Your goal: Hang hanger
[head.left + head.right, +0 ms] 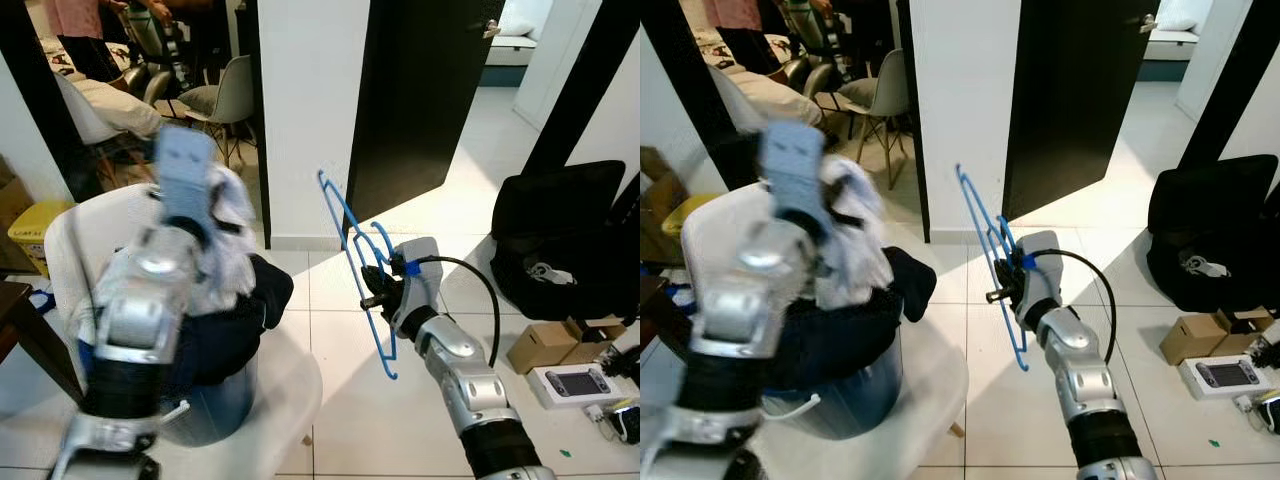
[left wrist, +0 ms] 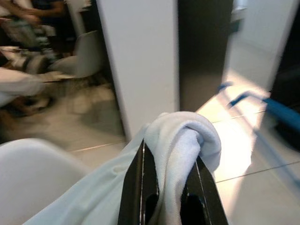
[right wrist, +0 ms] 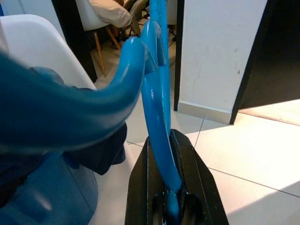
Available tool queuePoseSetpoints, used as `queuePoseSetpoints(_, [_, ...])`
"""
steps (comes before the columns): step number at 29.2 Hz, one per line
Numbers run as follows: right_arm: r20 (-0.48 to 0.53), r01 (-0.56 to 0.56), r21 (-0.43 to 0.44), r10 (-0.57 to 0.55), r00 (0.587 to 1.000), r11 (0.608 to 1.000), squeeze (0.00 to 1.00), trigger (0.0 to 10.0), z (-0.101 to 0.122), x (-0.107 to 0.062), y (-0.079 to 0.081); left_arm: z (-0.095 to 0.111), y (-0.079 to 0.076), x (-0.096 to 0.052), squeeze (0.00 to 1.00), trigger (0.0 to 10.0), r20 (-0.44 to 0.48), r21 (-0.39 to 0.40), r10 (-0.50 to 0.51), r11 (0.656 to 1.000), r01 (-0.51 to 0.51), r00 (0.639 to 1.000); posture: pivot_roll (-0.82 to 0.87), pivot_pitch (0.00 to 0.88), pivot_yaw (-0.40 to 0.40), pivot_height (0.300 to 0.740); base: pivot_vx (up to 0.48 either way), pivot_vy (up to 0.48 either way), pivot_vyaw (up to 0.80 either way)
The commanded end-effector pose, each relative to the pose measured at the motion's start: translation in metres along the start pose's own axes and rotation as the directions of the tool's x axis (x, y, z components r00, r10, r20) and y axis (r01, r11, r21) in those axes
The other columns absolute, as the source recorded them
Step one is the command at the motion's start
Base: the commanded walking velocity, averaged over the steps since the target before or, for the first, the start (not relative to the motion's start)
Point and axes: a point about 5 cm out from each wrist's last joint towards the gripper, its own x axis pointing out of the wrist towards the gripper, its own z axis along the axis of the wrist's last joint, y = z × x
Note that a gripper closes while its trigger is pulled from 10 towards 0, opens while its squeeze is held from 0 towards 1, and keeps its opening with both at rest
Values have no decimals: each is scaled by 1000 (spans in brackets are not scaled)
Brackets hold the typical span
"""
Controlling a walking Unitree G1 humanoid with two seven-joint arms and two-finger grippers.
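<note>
My right gripper (image 1: 372, 285) is shut on a blue plastic hanger (image 1: 352, 240), held upright above the tiled floor at centre; the hanger (image 3: 157, 112) runs up between the black fingers in the right wrist view. My left gripper (image 2: 169, 187) is raised on the left and shut on a white cloth garment (image 2: 180, 140), which bunches over its fingers. The same white garment (image 1: 225, 215) hangs by my left arm above a basket of dark clothes (image 1: 225, 320). The hanger and the garment are apart.
A blue basket (image 1: 215, 405) of clothes rests on a white chair (image 1: 290, 390) in front of me. A white wall end (image 1: 310, 110) and a dark door (image 1: 420, 90) stand behind. A black bag (image 1: 565, 235) and boxes (image 1: 560, 360) lie right. People and chairs are at back left.
</note>
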Motion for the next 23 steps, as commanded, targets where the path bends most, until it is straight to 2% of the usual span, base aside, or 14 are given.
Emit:
queuePoseSetpoints(1, [-9, -3, 11, 3, 1000, 1000, 0, 10000, -1, 1, 0, 28, -5, 1, 0, 0, 115, -57, -54, 997, 61, 992, 7, 18, -17, 740, 0, 0, 0])
queuePoseSetpoints(3, [-7, -4, 13, 4, 1000, 1000, 0, 10000, -1, 2, 1, 64, -21, 0, 0, 0, 276, -175, -184, 956, 237, 943, 9, 14, -16, 740, 0, 0, 0])
queuePoseSetpoints(6, [-6, -5, 13, 5, 1000, 1000, 0, 10000, -1, 2, 1, 84, -29, -1, 0, 0, 362, -224, -227, 921, 320, 904, 8, 13, -13, 740, 0, 0, 0])
queuePoseSetpoints(7, [-5, -4, 13, 4, 1000, 1000, 0, 10000, -1, 2, 1, 100, -34, -3, 0, 0, 432, -274, -253, 878, 393, 866, 9, 13, -13, 740, 0, 0, 0])
queuePoseSetpoints(9, [-5, -4, 13, 4, 1000, 1000, 0, 10000, -1, 2, 1, 100, -34, -3, 0, 0, 432, -274, -253, 878, 393, 866, 9, 13, -13, 740, 0, 0, 0])
queuePoseSetpoints(10, [-5, -4, 13, 4, 1000, 1000, 0, 10000, -1, 3, 1, 112, -37, -5, 0, 0, 489, -324, -254, 835, 444, 835, 8, 11, -12, 740, 0, 0, 0])
queuePoseSetpoints(12, [-4, -2, 13, 2, 1000, 1000, 0, 10000, -1, 3, 1, 114, -35, -3, 0, 0, 496, -363, -229, 822, 439, 838, 6, 13, -8, 740, 0, 0, 0])
queuePoseSetpoints(16, [-3, 0, 13, 0, 1000, 1000, 0, 10000, -1, 2, 1, 97, -22, 3, 0, 0, 419, -406, -147, 852, 330, 896, 4, 17, -8, 740, 0, 0, 0])
queuePoseSetpoints(17, [-3, 1, 13, -1, 1000, 1000, 0, 10000, -1, 2, 1, 78, -8, 5, 0, 0, 336, -422, -73, 880, 220, 939, 4, 18, -8, 740, 0, 0, 0])
queuePoseSetpoints(18, [-3, 1, 13, -1, 1000, 1000, 0, 10000, -1, 2, 1, 78, -8, 5, 0, 0, 336, -422, -73, 880, 220, 939, 4, 18, -8, 740, 0, 0, 0])
queuePoseSetpoints(19, [-2, 1, 13, -1, 1000, 1000, 0, 10000, -1, 2, 0, 60, 7, 4, 0, 0, 261, -428, 4, 897, 112, 965, 6, 22, -13, 740, 0, 0, 0])
queuePoseSetpoints(20, [-2, 1, 13, -1, 1000, 1000, 0, 10000, -1, 2, 0, 60, 7, 4, 0, 0, 261, -428, 4, 897, 112, 965, 6, 22, -13, 740, 0, 0, 0])
queuePoseSetpoints(22, [-4, -2, 13, 2, 1000, 1000, 0, 10000, -1, 1, 0, 28, 38, -5, 0, 0, 116, -392, 153, 915, -96, 981, 7, 24, -16, 740, 0, 0, 0])
queuePoseSetpoints(23, [-4, -2, 13, 2, 1000, 1000, 0, 10000, -1, 1, 0, 28, 38, -5, 0, 0, 116, -392, 153, 915, -96, 981, 7, 24, -16, 740, 0, 0, 0])
